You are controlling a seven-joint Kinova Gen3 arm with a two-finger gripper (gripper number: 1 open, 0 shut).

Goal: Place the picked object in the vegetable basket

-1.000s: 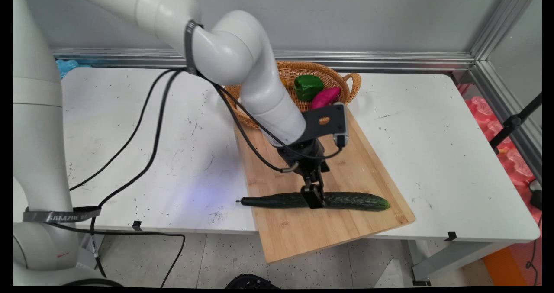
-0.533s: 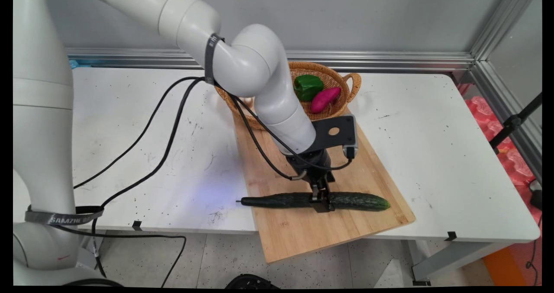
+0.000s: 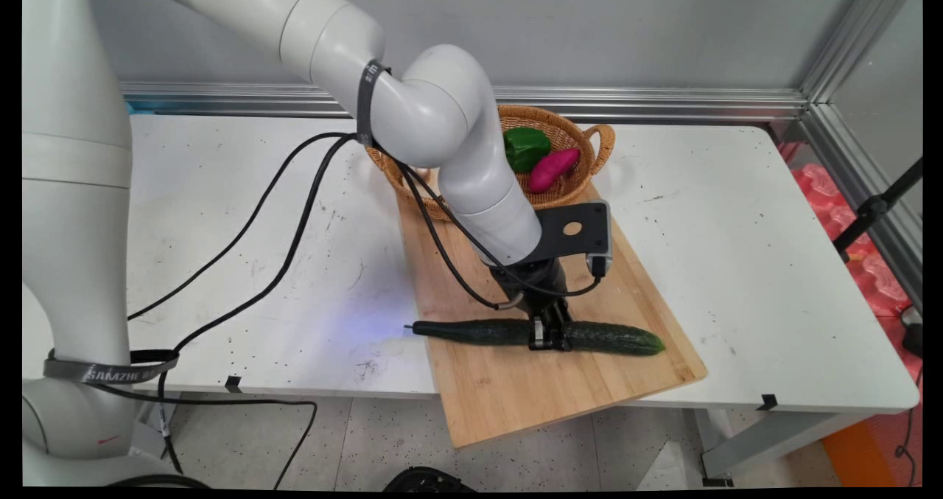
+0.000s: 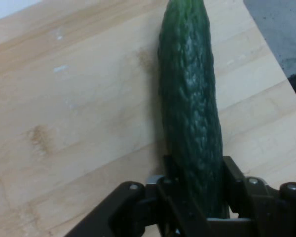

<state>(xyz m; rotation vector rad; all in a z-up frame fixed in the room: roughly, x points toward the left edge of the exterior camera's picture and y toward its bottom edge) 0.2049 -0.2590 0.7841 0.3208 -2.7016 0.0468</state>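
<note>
Gripper clamped on the cucumber at mid-length

Our black two-finger gripper (image 3: pixel 549 335) comes down at a slant on the long dark-green bumpy cucumber (image 3: pixel 471 332), which lies crosswise on the pale wooden cutting board (image 3: pixel 516 396) at the white table's (image 3: pixel 737 278) near edge. We see the fingers (image 4: pixel 236 181) narrowed against both flanks near the middle, which we judge keeps it balanced. Behind the board sits a round woven wicker basket (image 3: pixel 582 127) holding a green bell pepper (image 3: pixel 527 147) and a magenta sweet potato (image 3: pixel 552 169).
</note>
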